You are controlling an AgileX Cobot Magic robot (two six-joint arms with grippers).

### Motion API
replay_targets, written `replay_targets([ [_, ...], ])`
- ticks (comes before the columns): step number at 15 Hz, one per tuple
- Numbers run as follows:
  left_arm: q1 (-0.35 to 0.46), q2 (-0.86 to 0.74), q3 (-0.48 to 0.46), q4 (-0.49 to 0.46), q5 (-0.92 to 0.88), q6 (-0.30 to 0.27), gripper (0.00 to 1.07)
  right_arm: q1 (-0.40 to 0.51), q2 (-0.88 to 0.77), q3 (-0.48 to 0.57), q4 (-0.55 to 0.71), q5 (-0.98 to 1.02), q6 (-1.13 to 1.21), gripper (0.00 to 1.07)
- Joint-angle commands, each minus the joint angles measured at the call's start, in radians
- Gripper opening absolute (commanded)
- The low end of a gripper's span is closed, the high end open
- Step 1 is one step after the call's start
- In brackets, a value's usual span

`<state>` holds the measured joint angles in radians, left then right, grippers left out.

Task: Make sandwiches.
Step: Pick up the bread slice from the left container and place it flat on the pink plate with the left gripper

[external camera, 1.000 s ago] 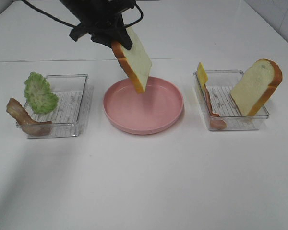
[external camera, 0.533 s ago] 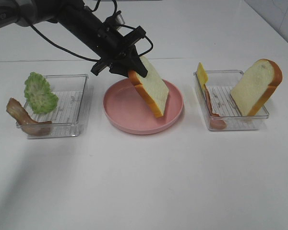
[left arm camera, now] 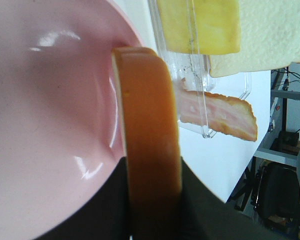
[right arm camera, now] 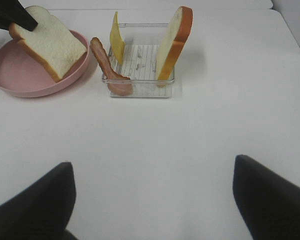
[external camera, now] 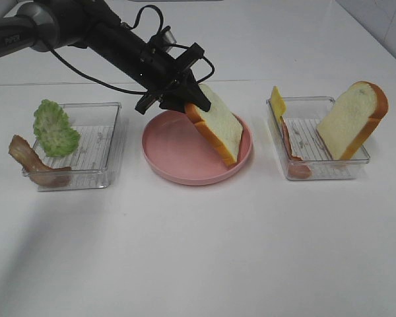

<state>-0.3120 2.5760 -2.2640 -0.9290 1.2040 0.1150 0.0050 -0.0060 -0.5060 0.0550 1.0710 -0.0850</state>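
Note:
My left gripper (external camera: 188, 102) is shut on the top crust of a cream-white bread slice (external camera: 219, 131). The slice tilts down over the pink plate (external camera: 175, 162), its lower end at the plate's right side. In the left wrist view the orange-brown crust (left arm camera: 150, 125) runs between dark fingers (left arm camera: 207, 212). A second bread slice (external camera: 353, 119) leans in the right tray (external camera: 330, 170) with yellow cheese (external camera: 277, 102) and pink ham (external camera: 292, 157). Lettuce (external camera: 55, 129) and a bacon strip (external camera: 32, 162) sit in the left tray (external camera: 99, 178). My right gripper (right arm camera: 152, 200) is open over bare table, holding nothing.
The three containers stand in a row across the white table (external camera: 198, 251). The left arm and its cable (external camera: 105, 36) reach in from the back left above the plate. A table seam runs behind the trays.
The left gripper has carried the bread slice down and to the right, from above the plate's back rim onto the plate's right side. The right gripper has not moved.

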Motion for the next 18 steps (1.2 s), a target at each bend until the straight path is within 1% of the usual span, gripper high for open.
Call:
replay_targets([
  [1, -0.003, 0.005, -0.003, 0.000, 0.023, -0.010, 0.00, -0.003, -0.011, 0.002, 0.001, -0.008, 0.009, 0.81],
  [2, -0.003, 0.005, -0.003, 0.026, 0.032, -0.047, 0.09, -0.003, -0.011, 0.002, 0.001, -0.008, 0.009, 0.81],
  [3, -0.003, 0.005, -0.003, 0.045, 0.031, -0.061, 0.21, -0.003, -0.011, 0.002, 0.001, -0.008, 0.009, 0.81],
  [4, -0.003, 0.005, -0.003, 0.051, 0.031, -0.063, 0.27, -0.003, -0.011, 0.002, 0.001, -0.008, 0.009, 0.81],
  [5, -0.003, 0.005, -0.003, 0.053, 0.031, -0.063, 0.47, -0.003, -0.011, 0.002, 0.001, -0.008, 0.009, 0.81],
  [6, -0.003, 0.004, -0.003, 0.053, 0.031, -0.062, 0.58, -0.003, -0.011, 0.002, 0.001, -0.008, 0.009, 0.81],
  [7, -0.003, 0.003, -0.003, 0.053, 0.032, -0.059, 0.65, -0.003, -0.011, 0.002, 0.001, -0.008, 0.009, 0.81],
  [8, -0.003, 0.001, -0.003, 0.057, 0.032, -0.059, 0.69, -0.003, -0.011, 0.002, 0.001, -0.008, 0.009, 0.81],
  [10, -0.005, 0.001, -0.003, 0.081, 0.032, -0.059, 0.71, -0.003, -0.011, 0.002, 0.001, -0.008, 0.009, 0.81],
  [12, -0.009, 0.001, -0.003, 0.148, 0.040, -0.064, 0.75, -0.003, -0.011, 0.002, 0.001, -0.008, 0.009, 0.81],
  [13, -0.010, 0.000, -0.003, 0.189, 0.044, -0.080, 0.76, -0.003, -0.011, 0.002, 0.001, -0.008, 0.009, 0.81],
  [15, -0.016, 0.000, -0.010, 0.238, 0.054, -0.102, 0.76, -0.003, -0.011, 0.002, 0.001, -0.008, 0.009, 0.81],
  [18, -0.033, 0.000, -0.087, 0.380, 0.079, -0.115, 0.78, -0.003, -0.011, 0.002, 0.001, -0.008, 0.009, 0.81],
])
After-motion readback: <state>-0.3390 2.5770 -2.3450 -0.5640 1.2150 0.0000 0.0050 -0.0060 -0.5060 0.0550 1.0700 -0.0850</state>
